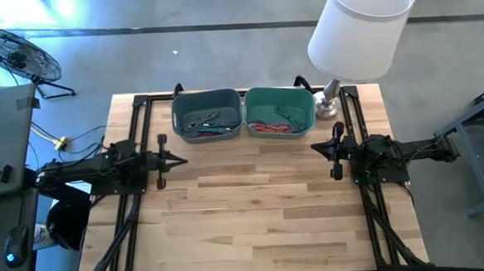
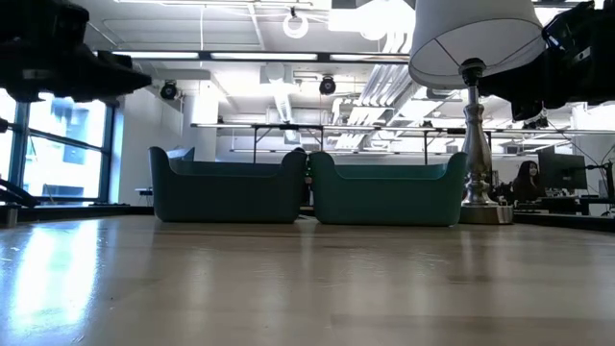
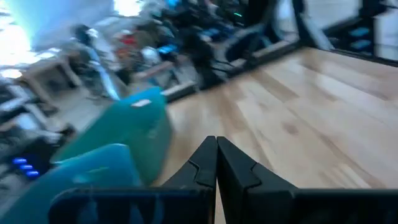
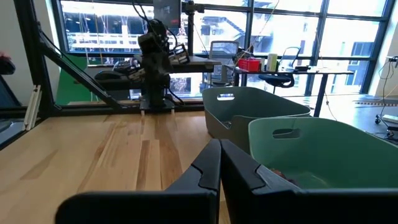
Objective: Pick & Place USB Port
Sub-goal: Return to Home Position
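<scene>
Wood table (image 1: 263, 217), two bins at the far edge, side by side and touching. Blue bin (image 1: 207, 115) on the left, green bin (image 1: 280, 110) on the right. The blue bin holds a tangle of dark USB cables (image 1: 206, 125) with red and blue bits; single cables can't be told apart. The green bin holds an orange-red cable (image 1: 268, 128) along its near side and a green cable (image 1: 288, 112) farther back. From the low view only the bin walls show, the contents are hidden.

White-shaded lamp (image 1: 359, 26) at the far right corner of the table, its metal base just beside the green bin's right wall. From above the shade covers part of the floor beyond that corner. Floor fan (image 1: 17, 49) stands off the table at far left. A person (image 2: 527, 181) sits at a screen in the room behind, well away from the table.

Both arms are folded low along their own sides of the table, with grippers pointing inward at each other and well apart across bare wood. Left gripper (image 1: 179, 162) sits near the left frame, in front of the blue bin and clear of it. Its fingers are pressed together with nothing between them. Right gripper (image 1: 316, 146) sits near the right frame, close to the green bin's near right corner but not touching it. Its fingers are also closed tight and empty.
</scene>
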`<action>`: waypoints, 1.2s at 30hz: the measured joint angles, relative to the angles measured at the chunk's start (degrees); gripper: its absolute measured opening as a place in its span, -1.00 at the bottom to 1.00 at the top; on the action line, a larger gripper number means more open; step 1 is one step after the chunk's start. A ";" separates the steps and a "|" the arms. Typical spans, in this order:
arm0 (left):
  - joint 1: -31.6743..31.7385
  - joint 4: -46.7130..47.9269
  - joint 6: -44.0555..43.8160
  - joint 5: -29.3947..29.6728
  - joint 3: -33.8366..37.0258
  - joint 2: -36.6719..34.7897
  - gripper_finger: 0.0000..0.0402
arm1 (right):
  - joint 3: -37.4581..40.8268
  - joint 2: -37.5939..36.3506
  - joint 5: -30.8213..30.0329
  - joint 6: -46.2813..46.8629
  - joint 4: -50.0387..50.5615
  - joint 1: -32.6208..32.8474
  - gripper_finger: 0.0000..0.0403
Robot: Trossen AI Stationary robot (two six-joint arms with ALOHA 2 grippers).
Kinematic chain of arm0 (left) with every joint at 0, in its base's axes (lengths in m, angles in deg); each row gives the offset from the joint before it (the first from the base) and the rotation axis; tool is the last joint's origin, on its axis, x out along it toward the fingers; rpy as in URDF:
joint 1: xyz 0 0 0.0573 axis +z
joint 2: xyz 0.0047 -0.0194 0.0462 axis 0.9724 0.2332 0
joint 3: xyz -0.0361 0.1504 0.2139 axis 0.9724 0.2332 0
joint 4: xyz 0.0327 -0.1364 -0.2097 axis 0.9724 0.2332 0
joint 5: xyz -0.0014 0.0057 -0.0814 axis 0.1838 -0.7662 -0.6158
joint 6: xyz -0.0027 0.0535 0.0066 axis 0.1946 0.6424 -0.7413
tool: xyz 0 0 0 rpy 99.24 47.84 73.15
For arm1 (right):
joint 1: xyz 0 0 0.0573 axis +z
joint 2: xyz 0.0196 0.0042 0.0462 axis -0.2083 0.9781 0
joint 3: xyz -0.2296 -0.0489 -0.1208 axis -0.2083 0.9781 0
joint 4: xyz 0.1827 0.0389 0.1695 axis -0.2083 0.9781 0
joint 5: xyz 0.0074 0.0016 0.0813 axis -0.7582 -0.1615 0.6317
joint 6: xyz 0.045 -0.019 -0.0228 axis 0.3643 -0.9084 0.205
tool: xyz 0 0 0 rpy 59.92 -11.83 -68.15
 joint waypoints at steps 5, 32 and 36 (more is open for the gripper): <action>-3.97 -0.24 0.55 7.99 1.20 -1.47 -1.00 | 0.02 0.01 0.01 0.02 0.00 0.01 -1.00; -7.65 -4.61 6.08 9.02 3.82 -1.50 -1.00 | 0.02 0.00 0.02 0.02 0.00 0.02 -1.00; -7.65 -4.61 6.08 9.02 3.85 -1.50 -1.00 | 0.02 0.00 0.02 0.02 0.00 0.02 -1.00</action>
